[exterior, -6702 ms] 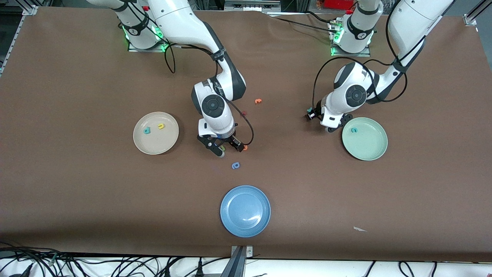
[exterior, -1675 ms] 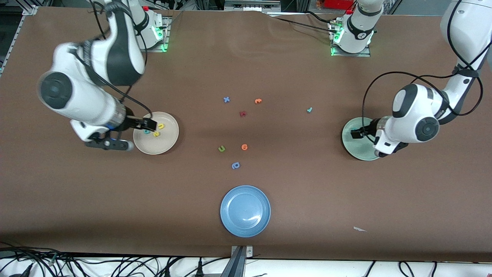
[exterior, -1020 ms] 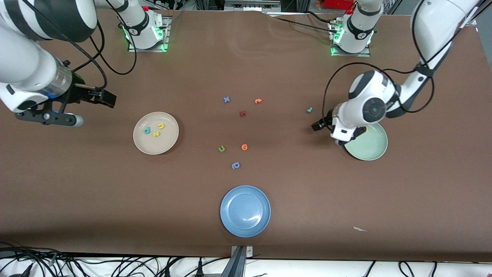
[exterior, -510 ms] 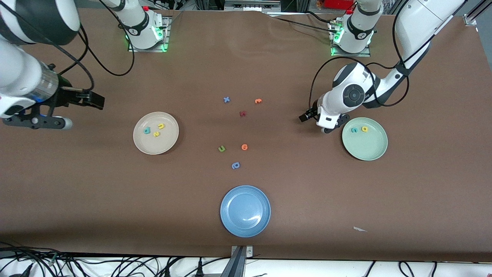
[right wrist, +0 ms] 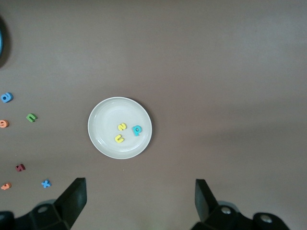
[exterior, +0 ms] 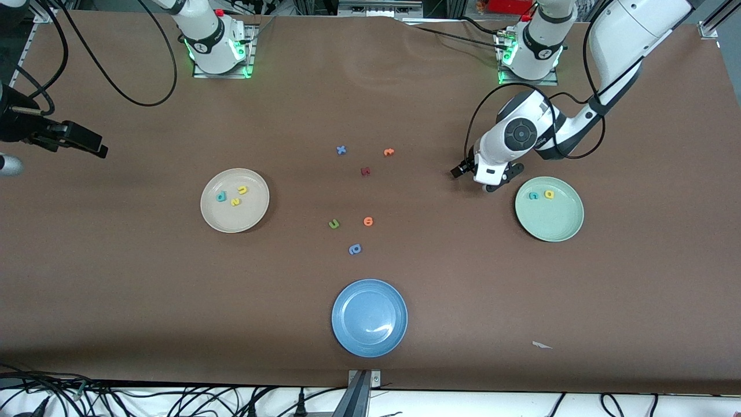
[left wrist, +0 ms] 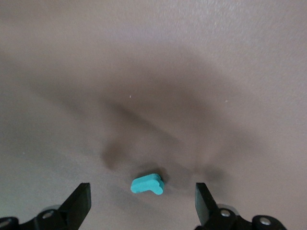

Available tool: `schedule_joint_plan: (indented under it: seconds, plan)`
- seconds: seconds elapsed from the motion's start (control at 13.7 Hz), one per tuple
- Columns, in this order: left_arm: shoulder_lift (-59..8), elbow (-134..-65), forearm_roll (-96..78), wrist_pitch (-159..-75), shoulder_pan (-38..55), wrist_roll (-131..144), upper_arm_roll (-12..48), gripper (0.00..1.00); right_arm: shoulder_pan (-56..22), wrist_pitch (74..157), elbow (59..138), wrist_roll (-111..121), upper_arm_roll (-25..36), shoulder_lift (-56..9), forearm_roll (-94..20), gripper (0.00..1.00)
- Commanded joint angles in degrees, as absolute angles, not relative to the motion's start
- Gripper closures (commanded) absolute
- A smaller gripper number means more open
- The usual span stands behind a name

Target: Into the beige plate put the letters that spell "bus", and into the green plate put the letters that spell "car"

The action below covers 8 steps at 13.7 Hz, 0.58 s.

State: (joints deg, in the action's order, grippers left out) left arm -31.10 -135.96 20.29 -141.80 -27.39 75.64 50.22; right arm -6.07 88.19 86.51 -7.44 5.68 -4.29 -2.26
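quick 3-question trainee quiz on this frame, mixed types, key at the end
1. True or false: the beige plate holds three letters.
2. Which plate is bare? A) green plate B) blue plate C) beige plate
3. What lies on the table between the open fingers of the left gripper?

Key:
1. True: a teal one and two yellow.
2. B.
3. The teal letter. The right gripper waits, open, high above the beige plate.
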Motion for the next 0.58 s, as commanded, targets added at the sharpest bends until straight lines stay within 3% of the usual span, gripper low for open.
schedule_joint_plan:
  seconds: [0.0, 0.22, 0.51]
  plan:
    - [-31.73, -135.97, 22.41, -142.65, -26.54, 79.01, 50.01, 0.13, -0.71, 91.40, 93.77, -7.73, -0.70, 1.92, -0.53, 0.00]
    - [-31.82, -135.97, 22.41, -142.91, -26.28, 79.37, 50.01, 0.29, 4.29, 92.20, 98.34, -7.74, -5.07, 5.62, -0.53, 0.00]
    - [-32.34, -135.97, 23.46, -143.00, -26.19, 79.37, 49.75, 0.32, 4.75, 92.20, 96.86, -7.91, -6.33, 4.75, 1.76, 0.00]
